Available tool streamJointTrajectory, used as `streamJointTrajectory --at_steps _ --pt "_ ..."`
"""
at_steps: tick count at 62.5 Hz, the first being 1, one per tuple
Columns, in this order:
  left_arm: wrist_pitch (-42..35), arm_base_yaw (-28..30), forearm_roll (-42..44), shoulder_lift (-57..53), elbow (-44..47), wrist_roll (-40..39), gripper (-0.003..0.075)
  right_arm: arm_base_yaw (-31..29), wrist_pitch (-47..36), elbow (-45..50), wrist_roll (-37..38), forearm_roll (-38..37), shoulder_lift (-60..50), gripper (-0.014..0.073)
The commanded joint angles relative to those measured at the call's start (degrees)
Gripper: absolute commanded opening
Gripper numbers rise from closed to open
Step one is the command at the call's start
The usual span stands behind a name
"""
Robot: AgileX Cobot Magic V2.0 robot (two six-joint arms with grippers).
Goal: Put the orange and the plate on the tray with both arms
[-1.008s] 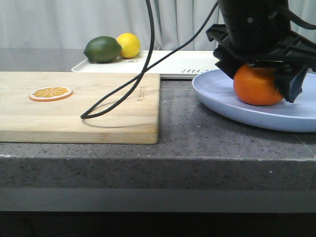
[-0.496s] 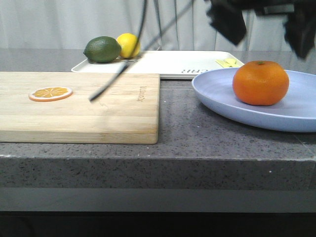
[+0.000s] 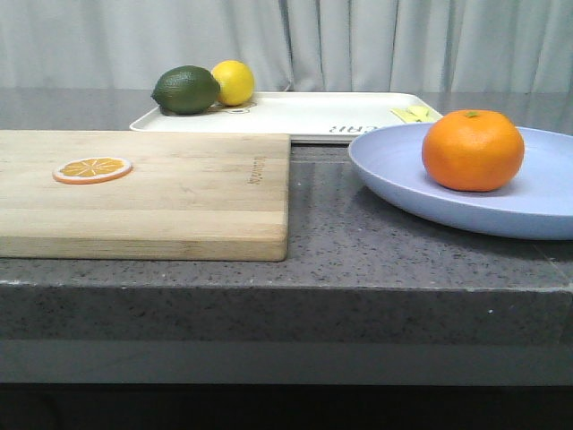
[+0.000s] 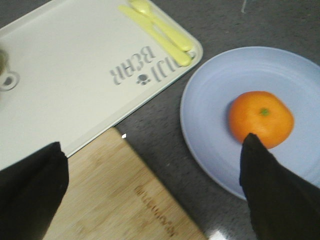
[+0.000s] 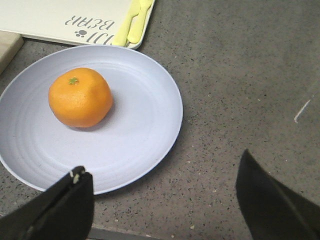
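The orange (image 3: 473,150) rests alone on the pale lavender-blue plate (image 3: 385,163) at the right of the counter. The cream-white tray (image 3: 304,116) lies behind the plate, at the back. No gripper shows in the front view. From above, my left gripper (image 4: 152,145) hangs open over the board's corner and the counter, with the orange (image 4: 261,119), the plate (image 4: 215,95) and the tray (image 4: 75,75) below it. My right gripper (image 5: 162,165) is open and empty above the counter beside the plate (image 5: 135,125), which holds the orange (image 5: 80,97). A corner of the tray (image 5: 50,17) shows beyond.
A wooden cutting board (image 3: 161,193) with an orange slice (image 3: 91,168) fills the left front. A green fruit (image 3: 186,90) and a lemon (image 3: 235,81) sit at the tray's far left corner. Yellow utensils (image 4: 160,30) lie on the tray's corner nearest the plate.
A few seconds ago a gripper stood around the orange on the plate. It opened, rose and left the front view with its cable. The orange stays on the plate.
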Motion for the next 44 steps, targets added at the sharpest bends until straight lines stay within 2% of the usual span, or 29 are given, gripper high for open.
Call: streamJointTrajectory --at_steps 1,21,34,44 --pt "-3.1 2.9 0.1 -7.2 2.9 -0.6 0.0673 0.0 -4.7 -1.3 -0.6 -0.8 0.6 0.0594" --pt "-4.7 10.9 0.0 -26.3 23.2 -0.6 0.0673 0.0 -5.5 1.9 -0.6 -0.8 0.6 0.0594" --pt "-5.2 11.5 0.0 -38.2 35.8 -0.6 0.0673 0.0 -5.6 1.9 0.2 -0.6 0.7 0.0594" --pt "-5.3 11.5 0.0 -44.9 42.0 -0.6 0.0673 0.0 -4.5 1.4 0.4 2.0 3.2 0.0593"
